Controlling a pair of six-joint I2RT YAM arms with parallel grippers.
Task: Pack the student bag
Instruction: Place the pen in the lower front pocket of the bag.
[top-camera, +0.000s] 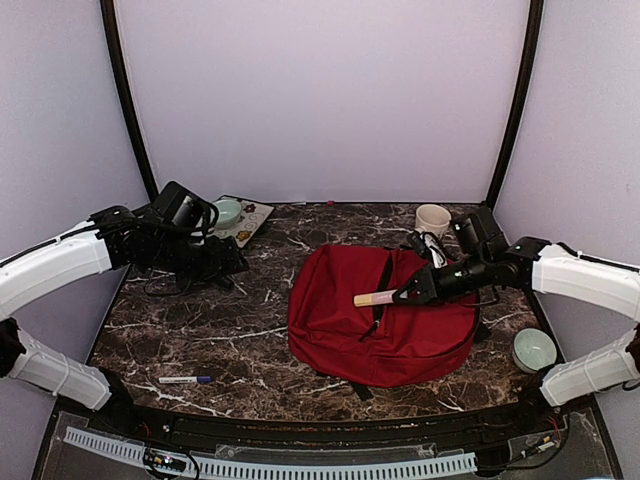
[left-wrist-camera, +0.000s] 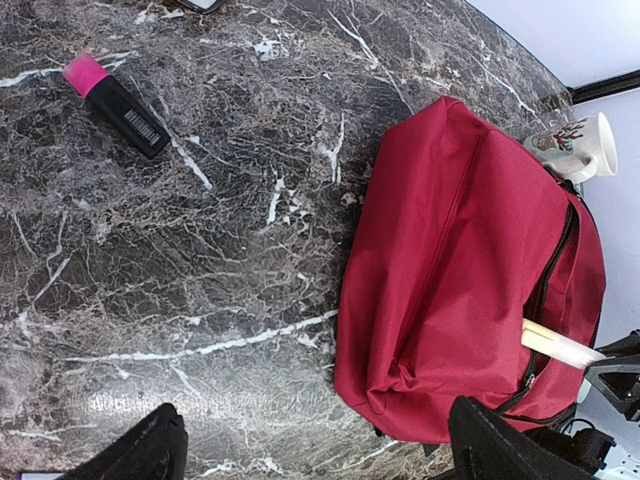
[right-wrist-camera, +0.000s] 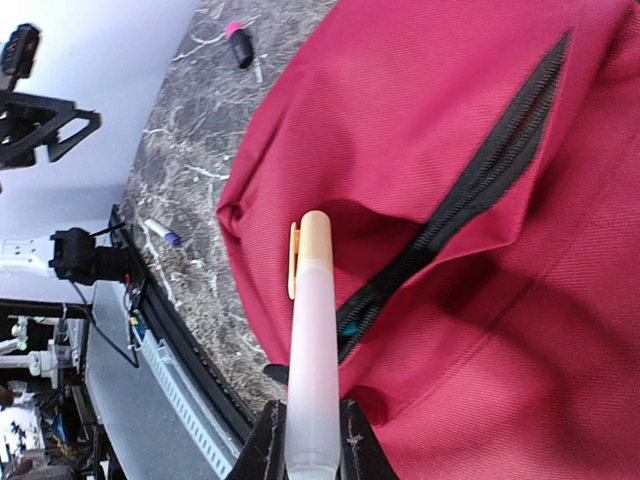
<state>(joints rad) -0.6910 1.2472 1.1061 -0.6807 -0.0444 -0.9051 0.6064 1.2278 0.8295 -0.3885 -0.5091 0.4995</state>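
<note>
Large soft red fabric backpack (top-camera: 385, 320) lies flat on the dark marble-patterned counter (top-camera: 220, 335), right of centre and between the two arms. Its dark zipper (right-wrist-camera: 490, 180) faces up and is partly open, with the fabric gaping beside it. Right arm's fingers (right-wrist-camera: 265, 445) are clamped on the bottom end of a pale translucent marker with a peach cap (right-wrist-camera: 312, 330). The marker is held over the middle of the backpack, capped end leading, pointing toward the left arm's side and close to the zipper gap. Whether the cap touches the fabric cannot be told. Left arm's fingers (left-wrist-camera: 150, 450) stand wide apart with nothing between them, above bare counter at the back left, apart from the backpack. A black highlighter with a pink cap (left-wrist-camera: 115, 100) lies on its side on the counter, left of the backpack and well apart from it. A white ceramic mug (top-camera: 433, 218) stands upright just behind the backpack's back right corner, with some printed pattern on its side too small to read. A white marker with a blue cap (top-camera: 185, 380) lies near the front left edge of the counter. A pale green bowl (top-camera: 533, 350) sits at the front right, near the backpack's right side. A second pale green bowl (top-camera: 228, 212) sits at the back left by a flat patterned tray (top-camera: 255, 215); whether it rests on the tray or beside it cannot be told.
</note>
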